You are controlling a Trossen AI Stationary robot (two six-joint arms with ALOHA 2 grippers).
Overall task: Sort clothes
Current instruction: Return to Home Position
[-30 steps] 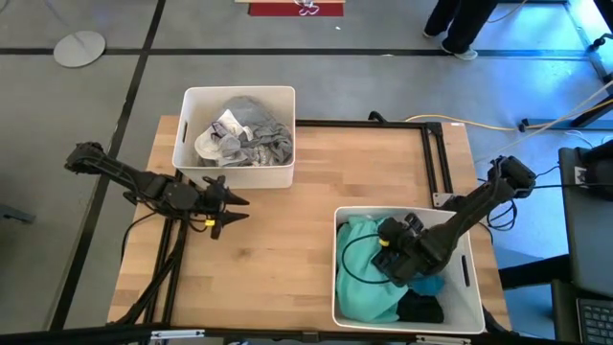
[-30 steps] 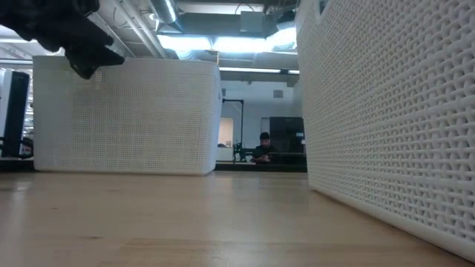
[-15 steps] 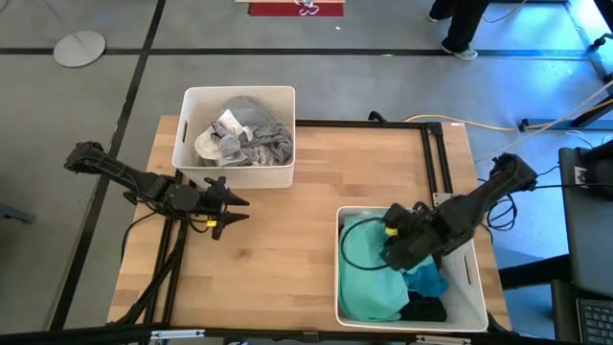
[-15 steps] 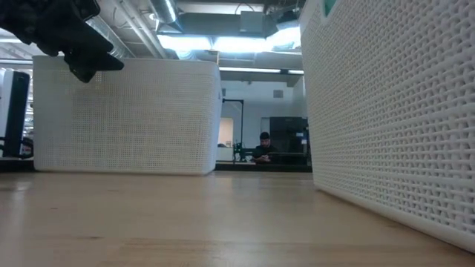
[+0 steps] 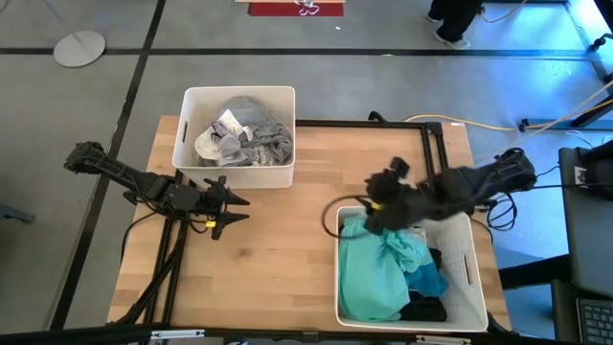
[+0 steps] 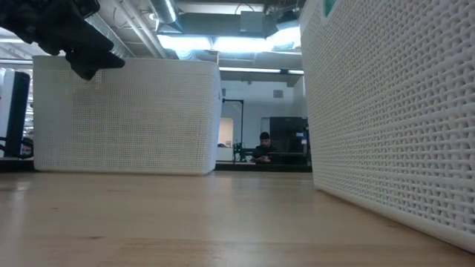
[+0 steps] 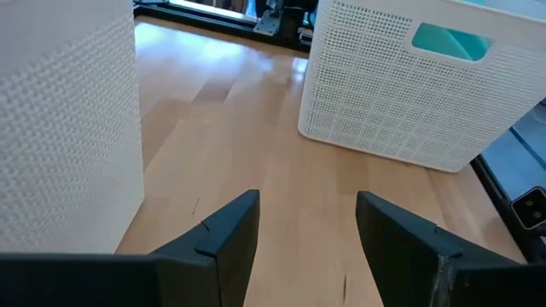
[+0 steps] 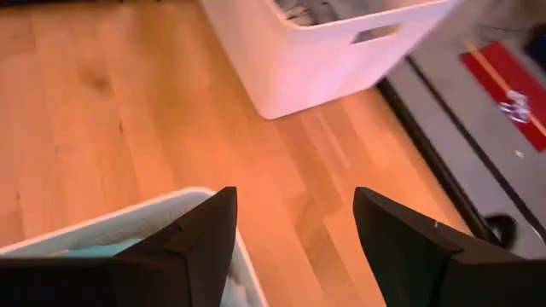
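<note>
Left tool [image 5: 230, 208] at 9 o'clock and right tool [image 5: 386, 195] at 3 gape empty.
From above we see mint clothes [image 5: 378, 278] in the 5 o'clock bin [image 5: 477, 280]; bare desk [image 5: 287, 254] spreads at centre.

Table: the light wooden table [image 5: 287, 230] bears both bins.
Far-left bin: a white rectangular plastic bin [image 5: 235, 176] at the table's far left corner, with the white and grey fabric garments [image 5: 244, 134] heaped inside.
Near-right bin: a second white perforated plastic bin [image 5: 469, 278] at the near right corner, well apart from the first, with the teal, mint and black fabric garments [image 5: 378, 278] inside.
Left gripper [image 5: 239, 209]: over the table's left side, just before the far-left bin.
Right gripper [image 5: 380, 189]: above the near-right bin's far rim.
</note>
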